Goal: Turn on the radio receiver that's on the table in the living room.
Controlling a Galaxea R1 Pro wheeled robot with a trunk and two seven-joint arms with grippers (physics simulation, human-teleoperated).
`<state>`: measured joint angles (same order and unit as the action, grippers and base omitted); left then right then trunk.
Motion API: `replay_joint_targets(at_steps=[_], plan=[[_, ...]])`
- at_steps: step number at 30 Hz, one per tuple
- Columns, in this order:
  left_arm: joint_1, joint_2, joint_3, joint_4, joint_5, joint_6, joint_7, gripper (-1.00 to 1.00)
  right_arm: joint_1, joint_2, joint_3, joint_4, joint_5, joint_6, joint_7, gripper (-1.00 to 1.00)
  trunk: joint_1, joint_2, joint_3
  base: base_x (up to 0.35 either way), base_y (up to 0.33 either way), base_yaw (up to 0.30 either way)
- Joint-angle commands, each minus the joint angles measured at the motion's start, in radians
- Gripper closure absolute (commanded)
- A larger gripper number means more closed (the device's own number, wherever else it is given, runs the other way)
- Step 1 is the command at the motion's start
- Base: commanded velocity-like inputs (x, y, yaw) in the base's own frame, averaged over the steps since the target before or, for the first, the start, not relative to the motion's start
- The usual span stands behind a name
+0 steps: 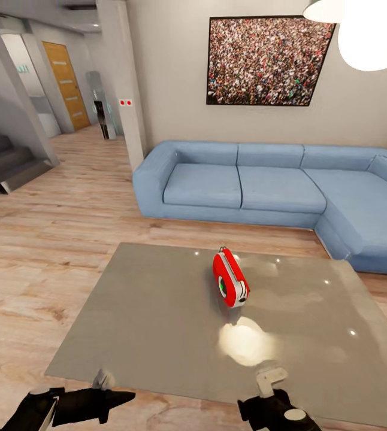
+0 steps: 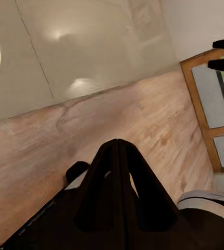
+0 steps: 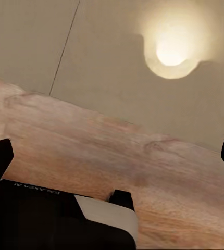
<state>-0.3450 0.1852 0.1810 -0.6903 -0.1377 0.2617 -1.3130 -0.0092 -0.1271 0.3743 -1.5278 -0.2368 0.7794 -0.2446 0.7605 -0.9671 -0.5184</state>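
The radio receiver (image 1: pixel 230 278) was red with white trim stripes, the bench (image 1: pixel 157 317) glossy grey-brown, the sofa (image 1: pixel 265 185) blue, the floor (image 1: pixel 38 239) light wood plank.

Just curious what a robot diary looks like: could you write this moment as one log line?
radio: on table, untouched | left end effector: shut, near table edge | right end effector: open, near table edge

Black hands (image 1: pixel 118 398), perhaps white-trimmed
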Motion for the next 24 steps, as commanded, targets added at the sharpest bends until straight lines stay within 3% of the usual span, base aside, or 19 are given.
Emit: replay_joint_targets(at_steps=[1,2,3,4,7,12,16,17,20,24], plan=[[0.0,0.002,0.0,0.029,-0.001,-0.019,0.009,1.0,0.013,0.0,0.0,0.018,0.001,-0.016,-0.002,-1.0,0.0,0.0,0.002,0.0,0.0,0.0],[0.0,0.005,0.0,0.059,-0.001,-0.034,0.023,1.0,0.026,0.0,0.0,0.042,0.0,-0.035,-0.003,-1.0,0.0,0.0,0.003,0.0,0.0,0.0],[0.0,0.015,0.0,0.145,-0.003,-0.057,0.079,1.0,0.046,0.0,0.0,0.125,-0.001,-0.1,-0.004,-1.0,0.0,0.0,0.005,0.0,0.0,0.0],[0.0,0.017,0.0,0.163,-0.004,-0.061,0.092,1.0,0.048,0.0,0.0,0.145,-0.002,-0.115,-0.004,-1.0,0.0,0.0,0.006,0.0,0.0,0.0],[0.0,0.021,-0.003,0.292,-0.015,-0.124,0.18,1.0,0.055,0.001,0.0,0.327,-0.014,-0.226,0.0,-1.0,0.0,0.0,0.011,0.0,0.0,0.0],[0.0,0.021,-0.006,0.456,-0.055,-0.168,0.308,1.0,0.057,0.002,0.004,0.586,-0.1,-0.386,0.005,-1.0,0.0,0.0,0.019,0.0,0.0,0.0],[0.0,0.014,-0.008,0.615,-0.096,-0.207,0.514,1.0,0.057,0.016,0.008,0.836,-0.13,-0.485,0.008,-1.0,0.0,0.0,0.025,0.0,0.0,0.0],[0.002,0.007,-0.009,0.651,-0.105,-0.227,0.611,1.0,0.057,0.02,0.011,0.936,-0.133,-0.542,0.007,-1.0,0.0,0.0,0.027,0.0,0.0,0.0],[0.005,-0.004,-0.009,0.678,-0.112,-0.244,0.758,1.0,0.057,0.026,0.014,1.094,-0.135,-0.632,0.006,-1.0,0.0,0.0,0.032,0.0,0.0,0.0],[0.01,-0.009,-0.009,0.686,-0.112,-0.25,0.893,1.0,0.057,0.051,0.014,1.203,-0.135,-0.722,-0.001,-1.0,0.0,0.0,0.038,0.0,0.0,0.0]])
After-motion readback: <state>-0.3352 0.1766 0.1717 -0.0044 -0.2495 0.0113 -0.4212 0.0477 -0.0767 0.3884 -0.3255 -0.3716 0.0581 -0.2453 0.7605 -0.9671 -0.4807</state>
